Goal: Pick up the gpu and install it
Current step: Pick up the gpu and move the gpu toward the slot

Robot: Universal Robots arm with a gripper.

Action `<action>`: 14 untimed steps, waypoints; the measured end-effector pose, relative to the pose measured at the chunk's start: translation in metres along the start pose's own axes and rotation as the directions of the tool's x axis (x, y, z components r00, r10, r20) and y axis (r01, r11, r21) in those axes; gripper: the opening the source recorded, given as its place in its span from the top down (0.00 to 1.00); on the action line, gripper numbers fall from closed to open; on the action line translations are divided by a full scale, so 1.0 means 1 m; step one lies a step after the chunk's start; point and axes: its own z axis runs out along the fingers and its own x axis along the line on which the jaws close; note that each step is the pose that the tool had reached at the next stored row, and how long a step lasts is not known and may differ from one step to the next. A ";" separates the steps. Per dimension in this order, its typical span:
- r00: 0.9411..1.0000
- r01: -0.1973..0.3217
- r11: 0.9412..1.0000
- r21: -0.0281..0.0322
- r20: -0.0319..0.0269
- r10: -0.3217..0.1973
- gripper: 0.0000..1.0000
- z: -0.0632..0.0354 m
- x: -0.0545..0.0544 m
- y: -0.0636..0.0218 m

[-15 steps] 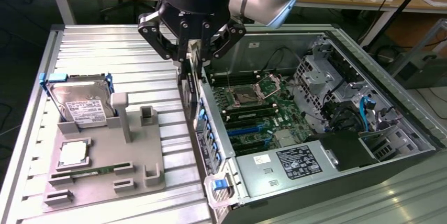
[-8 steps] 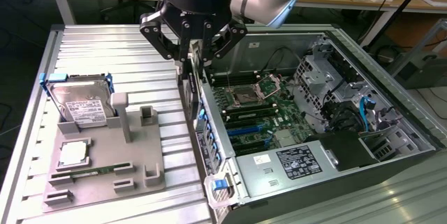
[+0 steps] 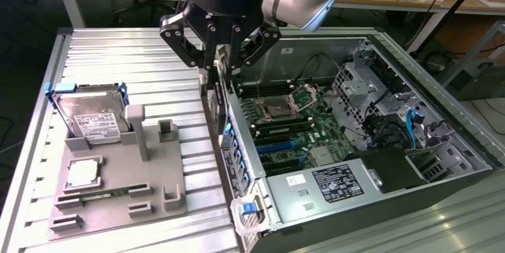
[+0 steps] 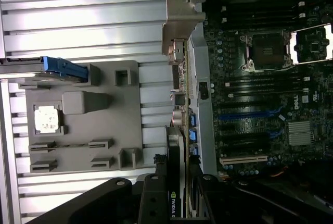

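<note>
Gripper [image 3: 221,62] clamps partway closed on the gpu [image 3: 214,96], the card hanging on edge below its fingers over the rear wall of the open computer case [image 3: 465,146], beside the motherboard [image 3: 288,126] inside. Outside the case, beyond that wall, sits a gray parts fixture [image 3: 150,188] bearing a hard drive [image 3: 94,120].

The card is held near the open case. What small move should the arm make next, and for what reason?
Probably a short sideways shift toward the motherboard. The jaws hold the gpu on edge just outside the case wall, not above the expansion slots, so lowering now would likely miss them.
</note>
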 end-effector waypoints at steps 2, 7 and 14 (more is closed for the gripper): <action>1.000 0.000 1.000 0.000 0.000 0.000 0.73 0.0000 0.000 0.0001; 1.000 0.000 1.000 0.000 0.000 0.000 0.73 0.0000 -0.002 0.0001; 1.000 0.000 1.000 0.000 0.000 0.000 0.73 0.0000 -0.003 0.0002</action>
